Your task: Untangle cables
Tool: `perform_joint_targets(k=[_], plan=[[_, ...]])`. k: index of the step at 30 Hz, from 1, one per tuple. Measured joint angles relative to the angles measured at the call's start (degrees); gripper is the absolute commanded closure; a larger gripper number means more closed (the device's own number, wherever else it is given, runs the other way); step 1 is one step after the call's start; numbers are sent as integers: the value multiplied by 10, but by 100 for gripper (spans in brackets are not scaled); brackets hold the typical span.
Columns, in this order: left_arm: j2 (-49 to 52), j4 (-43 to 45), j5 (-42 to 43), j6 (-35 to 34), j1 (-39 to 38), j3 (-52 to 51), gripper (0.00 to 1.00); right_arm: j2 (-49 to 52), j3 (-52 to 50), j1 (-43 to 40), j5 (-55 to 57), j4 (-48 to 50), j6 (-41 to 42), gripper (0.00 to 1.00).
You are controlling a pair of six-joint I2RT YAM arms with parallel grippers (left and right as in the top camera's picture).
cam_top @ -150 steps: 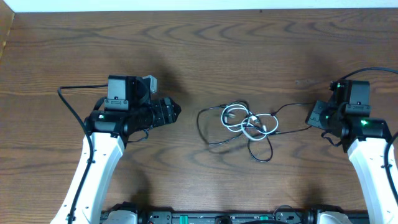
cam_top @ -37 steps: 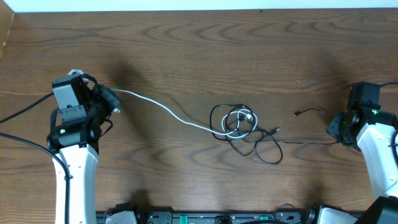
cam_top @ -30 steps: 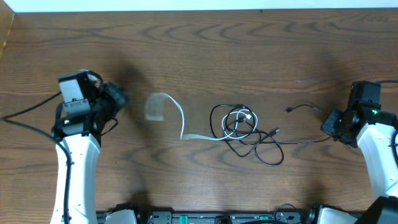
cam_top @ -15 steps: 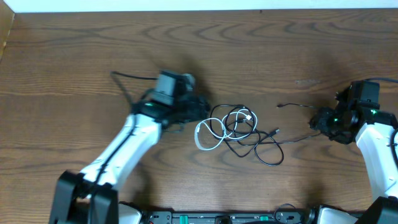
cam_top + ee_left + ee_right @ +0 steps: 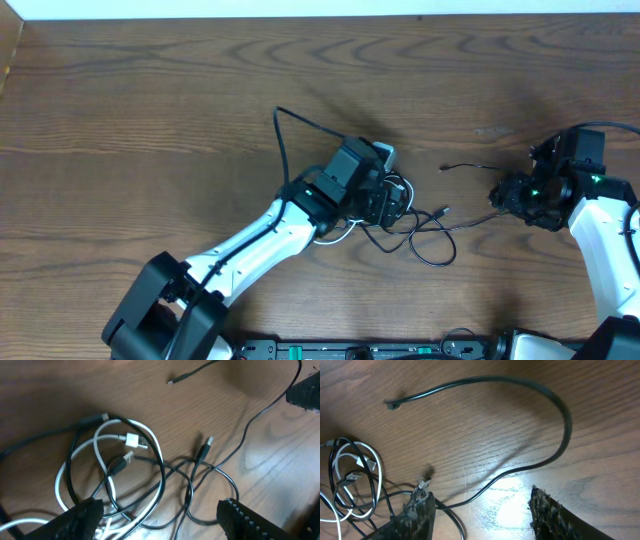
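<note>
Brown wood table [image 5: 150, 90] carries the cables [image 5: 163, 472] as 1 tangle [image 5: 400, 187] just right of its middle, with the long axis running left to right. From the tangle the black cable [image 5: 566, 420] trails right to the right gripper [image 5: 503, 196] and curves back. Its free plug points left, toward the tangle. The white cable [image 5: 132, 440] is coiled in about 2 loops inside the tangle, its white plug pointing right in the left wrist view.

The left gripper [image 5: 160, 519] hovers directly over the tangle, jaws wide and clamping nothing. The right gripper sits right of the tangle, jaws apart astride the black cable, which lies on the wood unpinched.

1.2 s ago the left arm [image 5: 260, 235] stood far left of the tangle, with the white cable drawn out straight to it. Now that cable is bunched back at the tangle and the arm has swung over it.
</note>
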Motion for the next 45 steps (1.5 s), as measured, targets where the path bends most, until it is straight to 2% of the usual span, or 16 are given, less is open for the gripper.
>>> perform_joint_targets(k=[7,9,11,19,27,29,31,36,42,45], plan=[[33,54,-44,33,-32,0,22,0,0,0,0,0,-2,43],[47,50,-46,37,-36,0,16,0,0,0,0,0,-2,43],[49,50,-46,41,-36,0,15,0,0,0,0,0,-2,43],[54,60,-59,44,-39,0,21,0,0,0,0,0,-2,43],[116,74,-61,46,-75,0,28,0,0,0,0,0,-2,44],[130,81,-61,45,-80,0,33,0,0,0,0,0,-2,44],[142,87,-61,48,-81,0,42,0,0,0,0,0,-2,44],[146,88,-63,50,-81,1,76,0,0,0,0,0,-2,44],[149,85,-63,48,-81,1,92,0,0,0,0,-1,-2,43],[142,83,-63,47,-81,1,92,0,0,0,0,-1,-2,43]])
